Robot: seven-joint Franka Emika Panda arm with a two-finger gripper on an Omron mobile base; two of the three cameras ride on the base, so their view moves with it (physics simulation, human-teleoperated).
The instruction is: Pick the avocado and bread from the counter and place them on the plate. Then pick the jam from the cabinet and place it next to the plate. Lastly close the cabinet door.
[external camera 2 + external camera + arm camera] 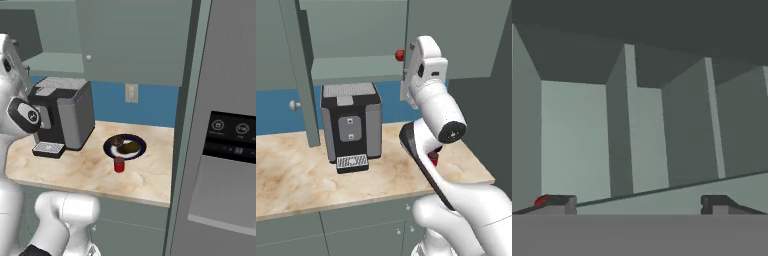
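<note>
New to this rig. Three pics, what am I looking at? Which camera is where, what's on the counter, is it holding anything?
It's a rendered kitchen with a white robot arm on a mobile base. Two pictures come from cameras on the base, behind the arm to its left and right. The third looks along the gripper from a camera on the hand, into the open upper cabinet; the two dark fingertips stand wide apart with nothing between them, so it holds nothing.

On the marble counter: a coffee machine, and a plate carrying the bread and avocado. The red jam jar stands beside the plate. The cabinet door is open, swung out edge-on. A small red ball sits on the shelf.
</note>
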